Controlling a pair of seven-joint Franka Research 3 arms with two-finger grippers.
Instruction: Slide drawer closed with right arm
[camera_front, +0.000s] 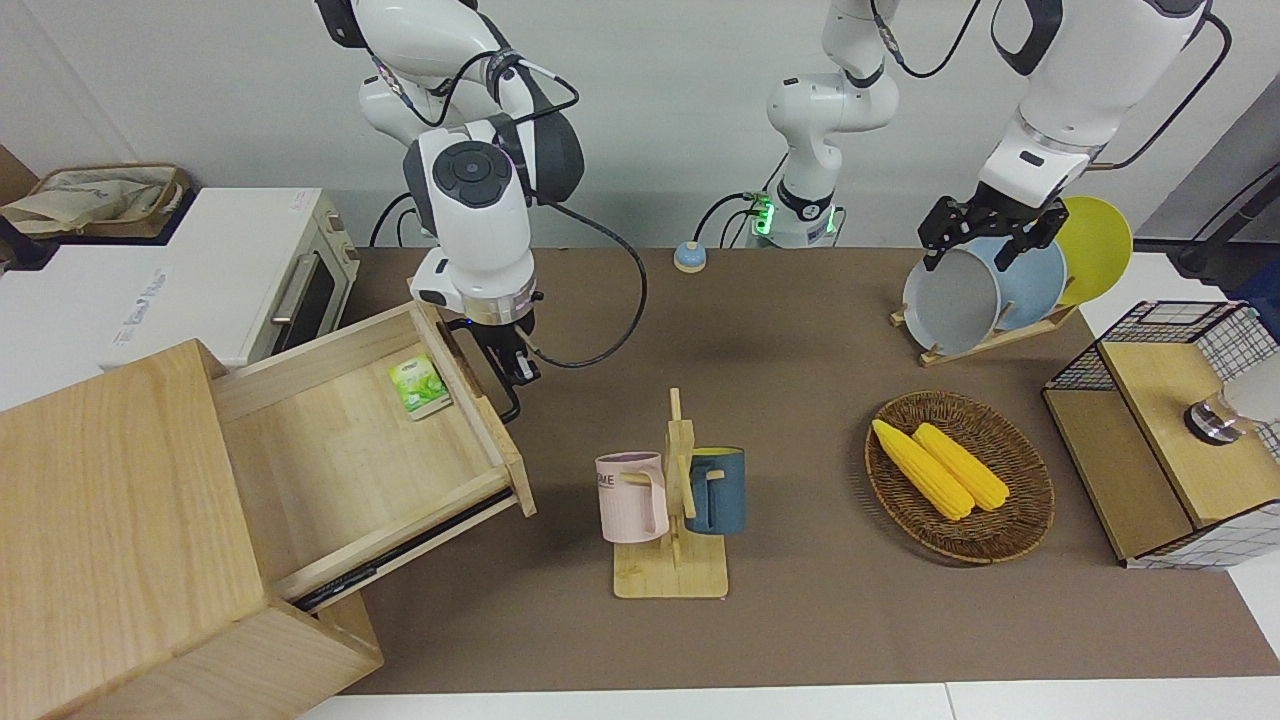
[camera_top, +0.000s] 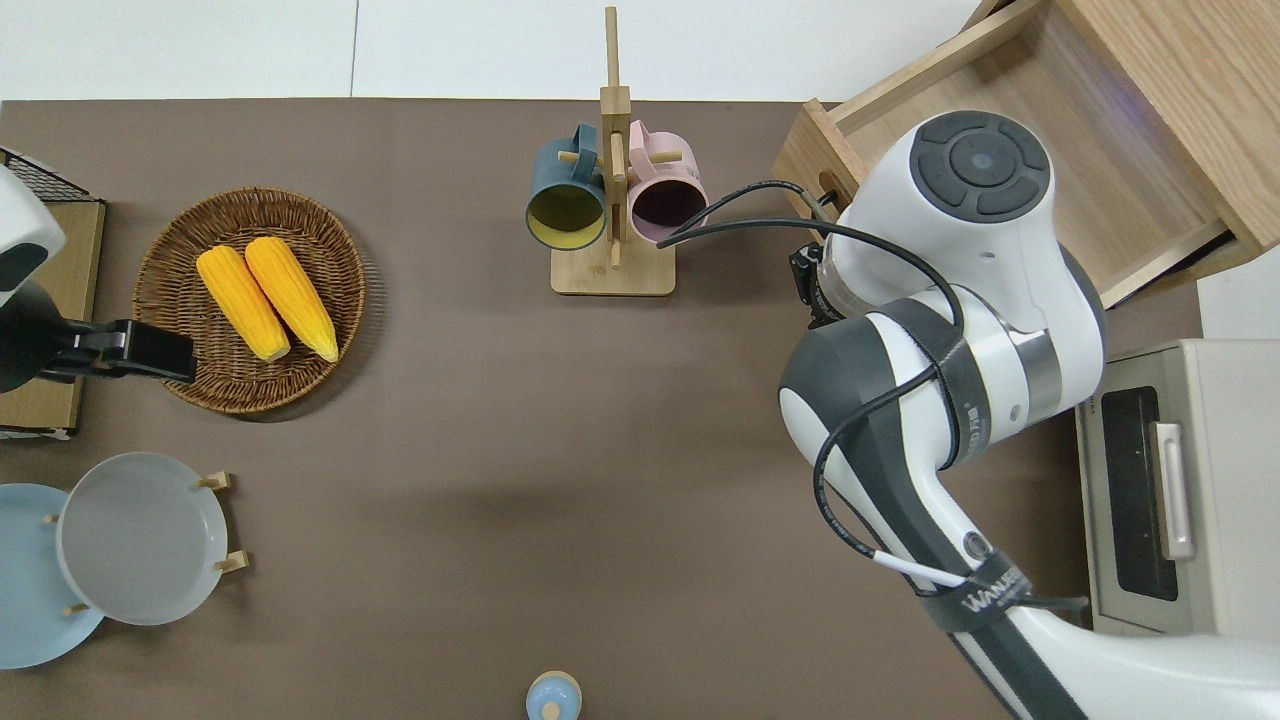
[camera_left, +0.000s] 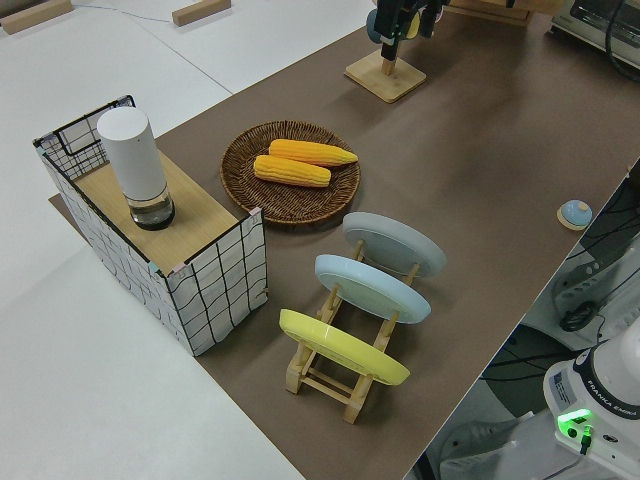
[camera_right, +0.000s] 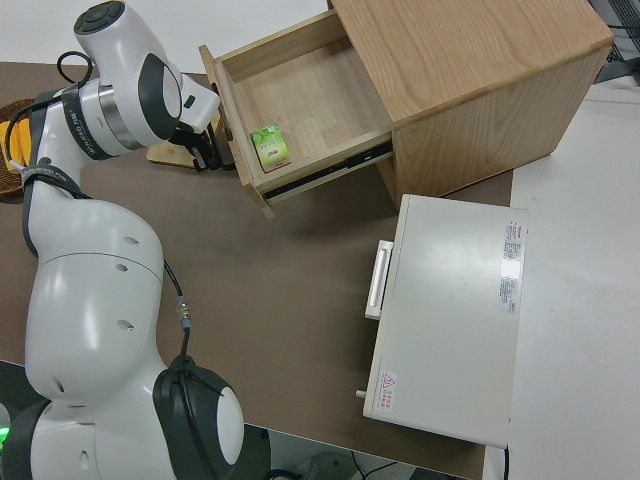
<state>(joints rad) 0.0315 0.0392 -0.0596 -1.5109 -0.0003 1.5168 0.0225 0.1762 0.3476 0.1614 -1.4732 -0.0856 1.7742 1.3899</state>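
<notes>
The right jaws (camera_front: 512, 372) stand at the drawer (camera_front: 370, 455) front, at its black bar handle (camera_front: 500, 385); whether they are open or closed on the bar cannot be told, since the wrist hides them from overhead and they are seen only edge-on elsewhere. The right arm (camera_top: 940, 330) reaches across the tabletop (camera_front: 800, 620) to that front panel.

The drawer is pulled well out of the wooden box (camera_front: 110, 540), which sits at the right arm's end of the tabletop. A small green packet (camera_front: 418, 385) lies flat inside the drawer, near the front panel.

A white oven (camera_right: 450, 330) stands beside the box, nearer to the robots.

A mug stand (camera_front: 675, 520) carries a pink mug (camera_front: 630, 497) and a blue mug (camera_front: 718, 490), toward the middle of the tabletop. A wicker basket (camera_front: 1010, 535) with two corn cobs (camera_front: 940, 468) lies toward the left arm's end, and a plate rack (camera_left: 345, 335) stands nearer to the robots than the basket.

The left arm is parked.
</notes>
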